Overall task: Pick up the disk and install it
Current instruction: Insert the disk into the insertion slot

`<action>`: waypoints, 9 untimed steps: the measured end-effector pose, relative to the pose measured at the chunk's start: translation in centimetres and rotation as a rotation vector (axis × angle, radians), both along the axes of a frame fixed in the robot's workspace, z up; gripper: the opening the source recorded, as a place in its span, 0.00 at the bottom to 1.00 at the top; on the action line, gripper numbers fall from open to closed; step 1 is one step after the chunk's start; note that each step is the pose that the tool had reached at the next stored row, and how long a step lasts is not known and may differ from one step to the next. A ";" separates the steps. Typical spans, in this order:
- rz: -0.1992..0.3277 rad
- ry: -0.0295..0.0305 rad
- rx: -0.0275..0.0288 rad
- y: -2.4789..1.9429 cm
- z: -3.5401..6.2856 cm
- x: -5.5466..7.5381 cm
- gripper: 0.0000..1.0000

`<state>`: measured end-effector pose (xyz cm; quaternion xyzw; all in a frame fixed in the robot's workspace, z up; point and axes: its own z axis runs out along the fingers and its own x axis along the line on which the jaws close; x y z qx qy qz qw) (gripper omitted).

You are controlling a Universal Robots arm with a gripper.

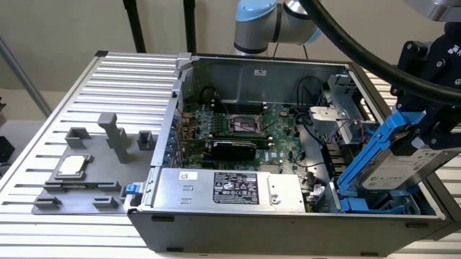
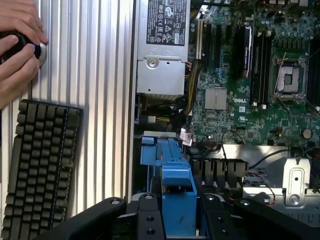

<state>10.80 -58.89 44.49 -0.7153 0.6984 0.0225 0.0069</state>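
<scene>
1. Disk: flat rectangular silver-grey hard drive with a white printed label, clipped in a bright blue plastic frame. It is at the lower right of the exterior view, off the table and steeply tilted. Its lower end dips among the blue plastic bay brackets.
2. Black end effector: clenched on the upper end of the disk. In the wrist view, black fingers flank the blue frame on both sides.
3. Open grey metal computer case lies on the ribbed aluminium table. Inside it are a green motherboard and a silver power supply box.
4. Step in hand (judgement): pickup is done and installation is under way. The disk is not yet seated, since it stands aslant rather than lying flat in the bay.
5. Seating calls for the frame to be squared to the bay brackets. Loose wires beside the bay are a snag risk.
6. Untouched and well apart, at the left of the exterior view: small square silver chip. The wrist view has a person's hand and a black keyboard on the table.
</scene>
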 end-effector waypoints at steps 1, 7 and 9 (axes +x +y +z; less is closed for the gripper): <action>0.000 0.0000 0.0001 0.02 -0.06 0.0 0.00; 0.000 0.0000 0.0000 0.13 -0.39 0.1 0.00; 0.000 0.0000 0.0002 0.15 -0.52 0.1 0.00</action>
